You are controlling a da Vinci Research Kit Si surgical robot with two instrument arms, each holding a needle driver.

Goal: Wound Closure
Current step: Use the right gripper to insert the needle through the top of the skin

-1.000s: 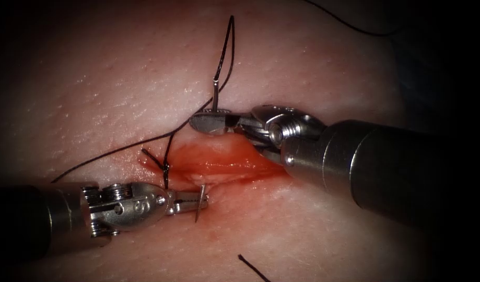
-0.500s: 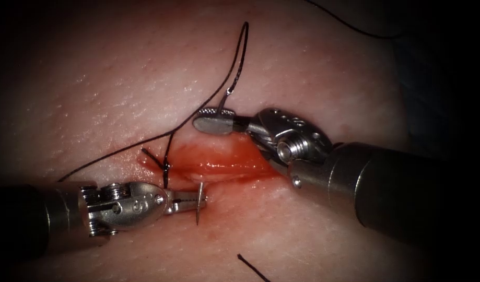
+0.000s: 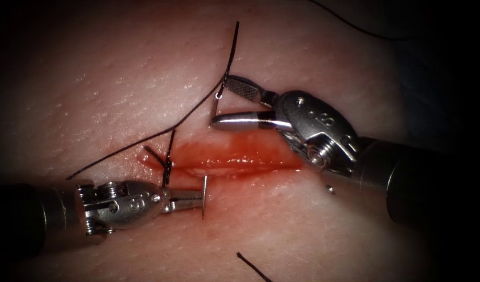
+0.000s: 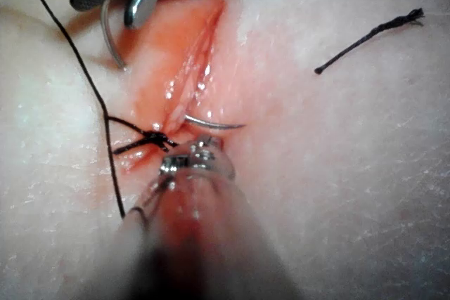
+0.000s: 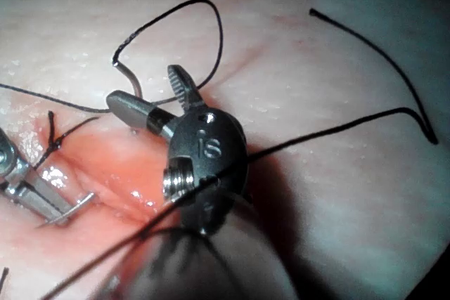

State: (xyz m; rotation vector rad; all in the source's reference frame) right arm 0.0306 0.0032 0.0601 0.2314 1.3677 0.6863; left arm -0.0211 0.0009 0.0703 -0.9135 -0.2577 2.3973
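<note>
The curved needle (image 3: 203, 194) sits in the tissue (image 3: 313, 230), passing under the cut (image 3: 234, 159). Its pointed end sticks out of the cut's lower edge, and my left tool (image 3: 200, 197) is shut beside it, not gripping it. The needle's tail (image 3: 215, 107) rises from the upper edge between the spread jaws of my right tool (image 3: 221, 102), which grips nothing. Black thread (image 3: 198, 107) runs from the tail up, then down-left across the tissue. The left wrist view has the needle (image 4: 211, 124) and left tool (image 4: 200, 163); the right wrist view has the right tool (image 5: 140, 83) and needle tail (image 5: 130, 79).
A tied knot (image 3: 166, 164) with short ends sits at the cut's left end. A loose cut piece of thread (image 3: 253, 266) lies on the tissue below. Red fluid wets the cut. More thread (image 5: 394, 114) drapes over the right tool's shaft.
My right tool's jaws opened and let go of the needle's tail, and its wrist turned and drew slightly right. The left tool stayed shut beside the needle's pointed end.
</note>
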